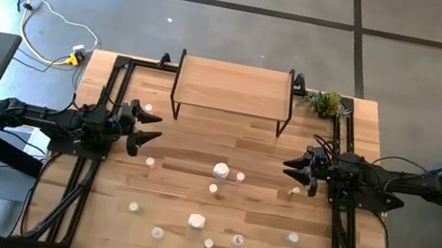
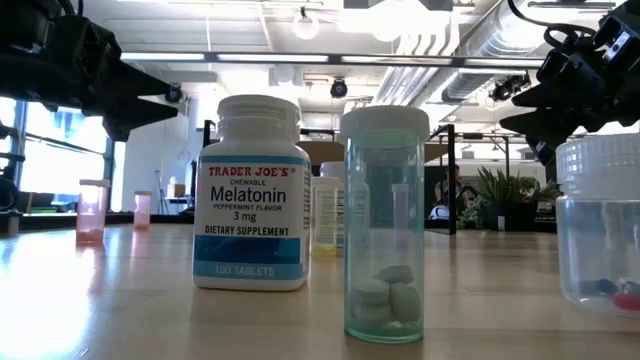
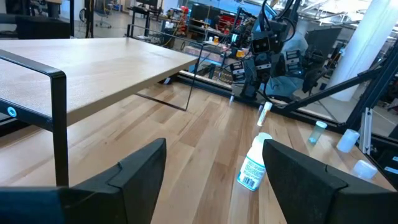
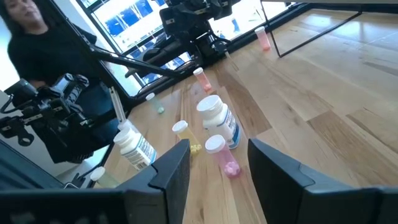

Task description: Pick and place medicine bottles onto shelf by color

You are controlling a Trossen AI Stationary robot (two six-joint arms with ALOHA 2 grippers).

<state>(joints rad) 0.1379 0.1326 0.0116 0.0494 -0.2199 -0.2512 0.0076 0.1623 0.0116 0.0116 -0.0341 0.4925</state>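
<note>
Tabletop's littered with medicine bottles (image 1: pixel 221 171) mid-table, shelf (image 1: pixel 232 89) bare. Both my grippers hang partly open, holding nothing; right gripper (image 1: pixel 293 170) sits nearest an upright bottle (image 1: pixel 295 192), just toward the table's near edge, left gripper (image 1: pixel 148 125) opposite.

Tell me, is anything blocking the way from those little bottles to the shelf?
Nothing visible is. The bottles stand scattered on the near half of the table, and only bare wood lies between them and the shelf. Both end effectors, left and right, hover open at the sides.
</note>
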